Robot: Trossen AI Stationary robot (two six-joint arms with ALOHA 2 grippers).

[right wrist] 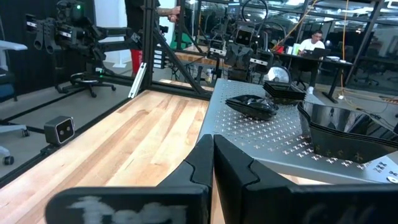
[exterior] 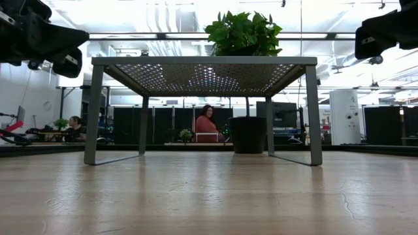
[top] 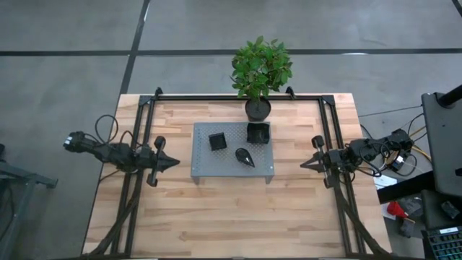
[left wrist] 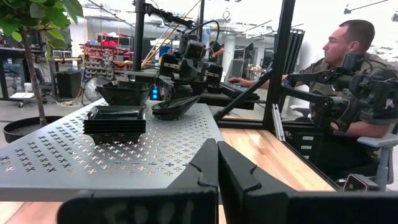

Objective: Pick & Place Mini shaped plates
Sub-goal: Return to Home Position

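Sitting on the grey perforated platform point(top: 231, 170) in the middle of the bench point(top: 216, 217) were three groups of black mini plates, each apart from the others. The square stack point(top: 217, 141) stood left of the platform's centre, nearer its back edge than its front. The rounded stack point(top: 258, 133), made of deeper dishes, stood at the back edge toward the back right corner. The teardrop plates point(top: 245, 157) lay right of centre and nearer the front edge, their point turned toward the front right corner; how many were piled there could not be told. In the left wrist view the square stack point(left wrist: 115, 121) was nearest, with the teardrop plates point(left wrist: 176, 107) and the rounded stack point(left wrist: 127, 92) farther along the platform.

A black pot point(top: 258, 109) holding a leafy plant point(top: 260, 66) stood on the bench just behind the platform's back edge, close to the rounded stack.

The left gripper point(top: 172, 163) hung off the platform's left edge, raised clear of the bench and pointing at the platform. Its fingers were pressed together with nothing between them, as its own wrist view point(left wrist: 217, 163) showed. The right gripper point(top: 304, 165) hung off the platform's right edge, facing the other way, likewise clenched on nothing point(right wrist: 212, 149). Neither touched the platform or any plate.

A person point(left wrist: 348, 74) sat in the room beyond the bench's right edge.
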